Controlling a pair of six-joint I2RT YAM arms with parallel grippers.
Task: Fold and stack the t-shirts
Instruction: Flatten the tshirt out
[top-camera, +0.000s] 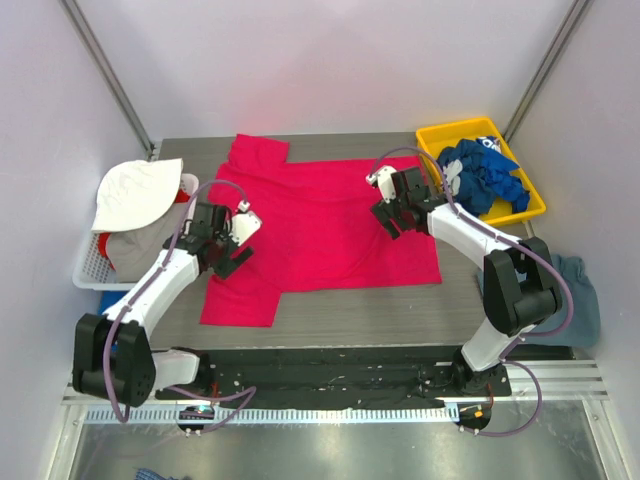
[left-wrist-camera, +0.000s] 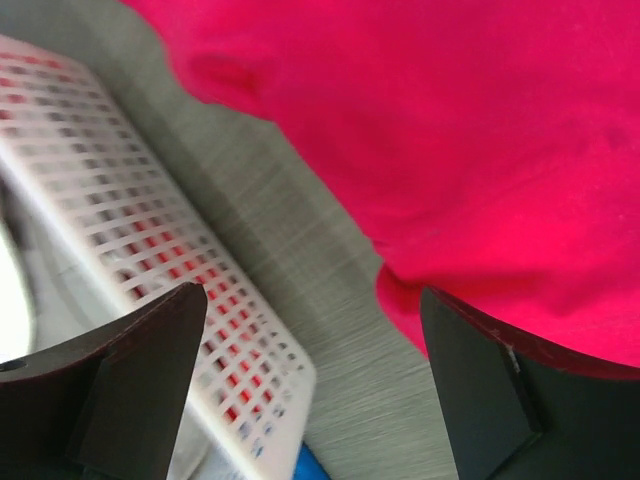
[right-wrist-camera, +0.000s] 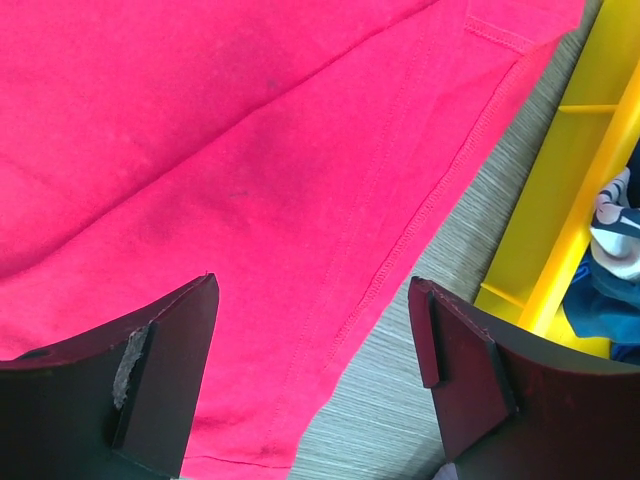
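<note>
Your left end effector (top-camera: 232, 258) and right end effector (top-camera: 392, 220) hung open and empty over the pink-red t-shirt (top-camera: 330, 230), which lay flat and looked unfolded. Blue t-shirts (top-camera: 485, 175) sat in the yellow bin (top-camera: 440, 135). Barely started, I'd say.

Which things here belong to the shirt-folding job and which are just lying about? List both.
Job: pink-red t-shirt spread on the table; blue t-shirts bundled in the yellow tray; grey-blue garment at the right edge, likely a shirt.
Lying about: white basket; white cloth lying over it.

Grey table (top-camera: 350, 310) carries pink-red t-shirt (top-camera: 320, 225), yellow tray (top-camera: 445, 132), white basket (top-camera: 85, 268)
</note>
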